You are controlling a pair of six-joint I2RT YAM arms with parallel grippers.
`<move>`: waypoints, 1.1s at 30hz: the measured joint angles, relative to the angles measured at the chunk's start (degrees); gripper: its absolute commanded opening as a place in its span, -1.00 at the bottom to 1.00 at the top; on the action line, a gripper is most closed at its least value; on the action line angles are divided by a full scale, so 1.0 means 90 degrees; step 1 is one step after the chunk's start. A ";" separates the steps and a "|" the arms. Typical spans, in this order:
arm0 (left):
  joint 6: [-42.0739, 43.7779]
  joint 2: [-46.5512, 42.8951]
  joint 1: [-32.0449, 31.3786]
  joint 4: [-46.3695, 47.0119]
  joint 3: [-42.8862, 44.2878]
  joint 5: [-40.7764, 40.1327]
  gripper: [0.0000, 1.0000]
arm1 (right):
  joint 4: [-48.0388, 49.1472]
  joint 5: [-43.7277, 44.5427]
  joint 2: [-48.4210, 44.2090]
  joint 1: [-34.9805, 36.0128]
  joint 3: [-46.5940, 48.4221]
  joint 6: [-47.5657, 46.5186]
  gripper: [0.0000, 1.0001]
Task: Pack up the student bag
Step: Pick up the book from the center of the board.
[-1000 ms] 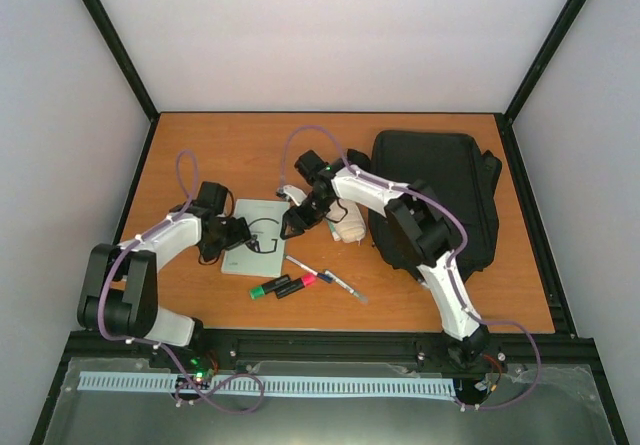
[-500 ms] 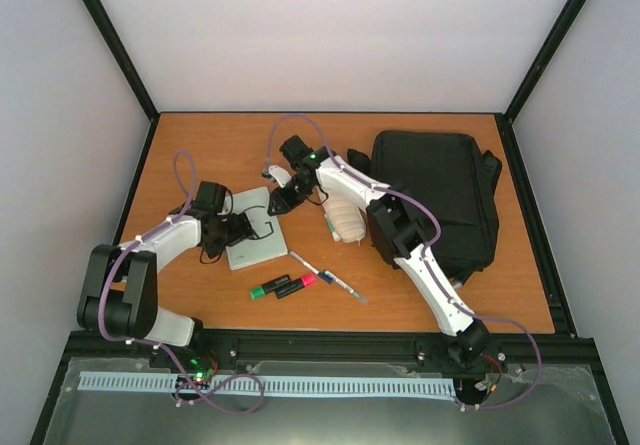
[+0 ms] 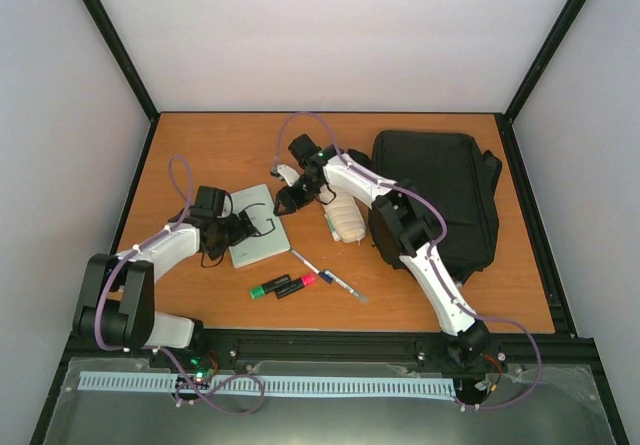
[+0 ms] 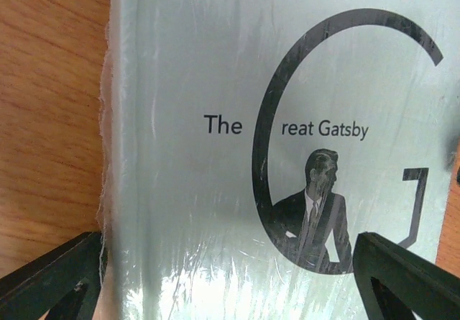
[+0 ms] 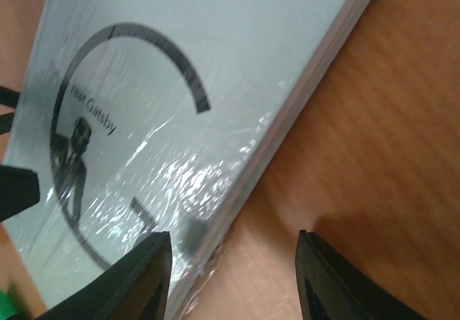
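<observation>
The student bag [image 3: 440, 190], a large black backpack, lies flat at the right of the table. A pale book [image 3: 262, 247] titled The Great Gatsby lies left of centre. My left gripper [image 3: 243, 227] is low over the book [image 4: 201, 83] and stands open [image 4: 230, 284]. One finger is beside the book's spine edge, the other over the cover's far side. My right gripper [image 3: 284, 201] hovers open [image 5: 233, 262] at the book's far right edge. One fingertip is over the wrapped cover [image 5: 180, 47], the other over bare wood.
A cream ribbed pencil case [image 3: 346, 219] lies between the book and the bag, under the right arm. A green marker [image 3: 265, 288], a pink-and-black marker [image 3: 300, 283] and a pen [image 3: 328, 276] lie near the front. Black frame posts edge the wooden table [image 3: 200, 155].
The book has turned slightly on the table. My right gripper has moved from the book's right side up toward its far corner. The left gripper has shifted a little further over the book.
</observation>
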 measured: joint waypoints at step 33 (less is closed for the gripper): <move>-0.0104 -0.0010 0.0221 0.1258 -0.0357 0.1056 0.74 | 0.0010 -0.1061 -0.0022 -0.0168 -0.0486 0.0372 -0.41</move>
